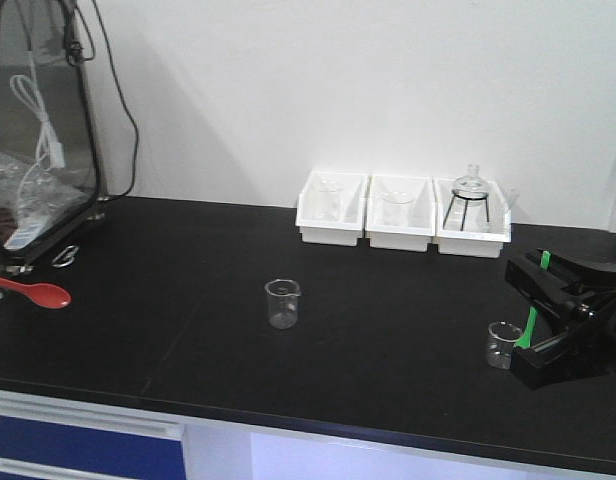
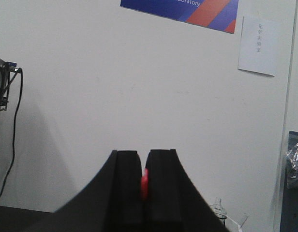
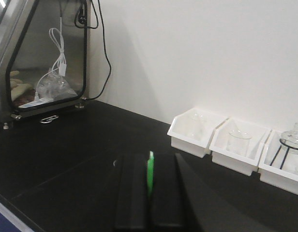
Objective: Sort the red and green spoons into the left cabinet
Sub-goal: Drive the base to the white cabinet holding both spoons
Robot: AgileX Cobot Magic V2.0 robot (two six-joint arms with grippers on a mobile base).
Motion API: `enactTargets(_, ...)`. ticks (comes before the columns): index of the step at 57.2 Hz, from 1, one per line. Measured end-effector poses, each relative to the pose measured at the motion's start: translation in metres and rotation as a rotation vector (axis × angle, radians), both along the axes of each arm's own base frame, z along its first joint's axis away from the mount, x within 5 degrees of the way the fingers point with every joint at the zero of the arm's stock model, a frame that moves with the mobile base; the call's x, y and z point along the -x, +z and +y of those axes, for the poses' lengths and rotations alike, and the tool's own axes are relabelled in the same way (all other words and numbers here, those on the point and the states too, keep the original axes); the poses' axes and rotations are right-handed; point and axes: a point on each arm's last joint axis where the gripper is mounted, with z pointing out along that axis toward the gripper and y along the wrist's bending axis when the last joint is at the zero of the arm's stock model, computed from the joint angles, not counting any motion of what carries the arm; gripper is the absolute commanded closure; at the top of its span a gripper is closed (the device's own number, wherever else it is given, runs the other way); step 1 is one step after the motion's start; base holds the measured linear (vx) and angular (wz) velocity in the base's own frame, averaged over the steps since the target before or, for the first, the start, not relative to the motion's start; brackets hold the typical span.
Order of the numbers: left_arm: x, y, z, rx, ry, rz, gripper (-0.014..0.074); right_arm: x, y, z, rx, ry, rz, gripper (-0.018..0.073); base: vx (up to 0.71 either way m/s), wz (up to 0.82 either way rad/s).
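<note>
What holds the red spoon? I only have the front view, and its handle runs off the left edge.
Observer: The left gripper does. Its wrist view shows it shut on the red spoon.
Operator: Is the right gripper really clamping the green spoon?
Observer: Yes. In the right wrist view the right gripper is shut on the green spoon.
Operator: Anything on the wall above my frame?
Observer: A blue and red poster and a white note.
</note>
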Motion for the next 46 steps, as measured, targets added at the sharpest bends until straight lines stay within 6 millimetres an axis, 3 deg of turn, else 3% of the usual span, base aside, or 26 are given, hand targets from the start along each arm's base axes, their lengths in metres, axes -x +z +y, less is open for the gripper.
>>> enactTargets(28,0.0000,0.0000,0.0000,0.000,0.000,0.000,0.0596,0.0000,0.0000,0.0000,0.000,0.000,0.000,0.0561,-0.04,0.25)
enactTargets(46,0.0000,0.0000,0.0000,0.000,0.000,0.000,0.0596,0.0000,0.0000,0.0000,0.000,0.000,0.000,0.0561,-0.01,0.49)
